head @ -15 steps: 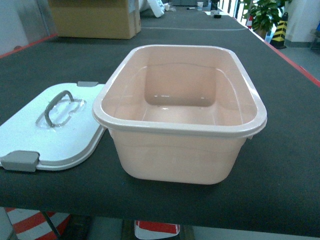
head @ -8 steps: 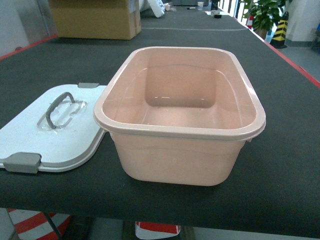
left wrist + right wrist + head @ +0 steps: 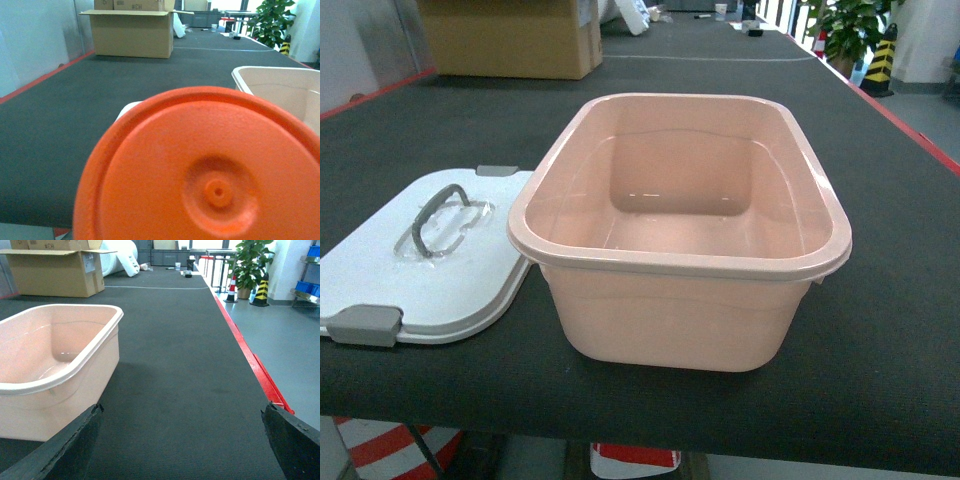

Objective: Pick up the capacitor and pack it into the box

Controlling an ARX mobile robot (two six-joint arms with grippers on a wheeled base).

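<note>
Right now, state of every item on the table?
tub: upright, open, nothing visible inside.
lid: off, lying flat left of the tub, handle up.
carton: flaps open, at the far end.
orange disc: fills the left wrist view.
right claw: open, holding nothing.

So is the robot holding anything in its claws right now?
The right gripper is open and empty. A big orange disc fills the left wrist view, and though no fingers show there, it is held in the left gripper.
</note>
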